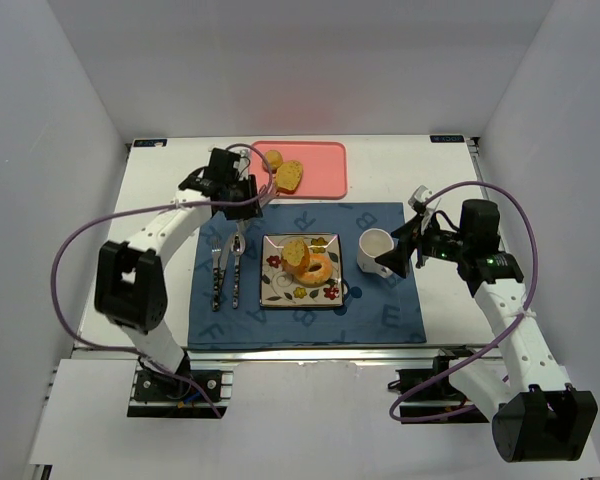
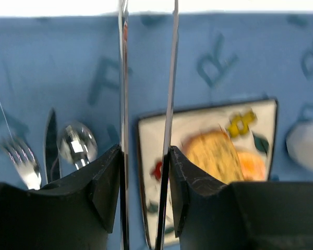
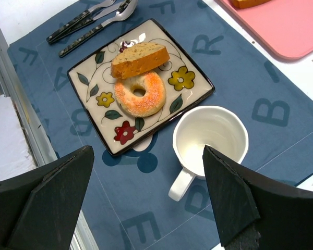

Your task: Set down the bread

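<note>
Left gripper clamps tongs — bread on plate.

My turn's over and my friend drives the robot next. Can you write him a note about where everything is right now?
Left tool: shut on tongs, over the far edge of the mat, near the tray. The tong tips are out of view.
Right tool: open and empty, above the mug.
Done: ring and slice lie on the plate.
Left: bun and second slice are on the tray, not yet moved to the plate.
</note>
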Motion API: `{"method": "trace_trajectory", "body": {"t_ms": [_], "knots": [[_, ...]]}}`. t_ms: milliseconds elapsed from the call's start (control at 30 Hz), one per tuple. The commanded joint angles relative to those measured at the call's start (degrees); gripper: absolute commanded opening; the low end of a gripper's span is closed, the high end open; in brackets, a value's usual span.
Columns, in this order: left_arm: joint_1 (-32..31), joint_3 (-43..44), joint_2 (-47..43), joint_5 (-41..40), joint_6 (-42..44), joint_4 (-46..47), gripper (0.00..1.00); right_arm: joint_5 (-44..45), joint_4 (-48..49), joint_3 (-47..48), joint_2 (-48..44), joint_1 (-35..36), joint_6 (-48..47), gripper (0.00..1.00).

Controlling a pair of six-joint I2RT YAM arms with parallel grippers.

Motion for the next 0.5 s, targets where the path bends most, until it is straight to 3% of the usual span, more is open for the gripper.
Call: {"method": "trace_trajectory", "body": {"t_ms": [0,200,467], "knots": [[1.8,6.15,3.61,0.41,-0.35,3.28,0.49,-0.67,0.82,-0.63,-1.04,-0.36,-0.51,0.89],[2.76,11.35,10.47,4.89,0.36,4.33,0.5,-0.06,0.91,-1.07,-1.22,-0.45,-0.6,0.89],[4.26,11.01,12.06,9.64,-0.87,7.23,0.51,0.3,0.91,-0.98,-0.78,-0.54,-0.86,0.9]]}}
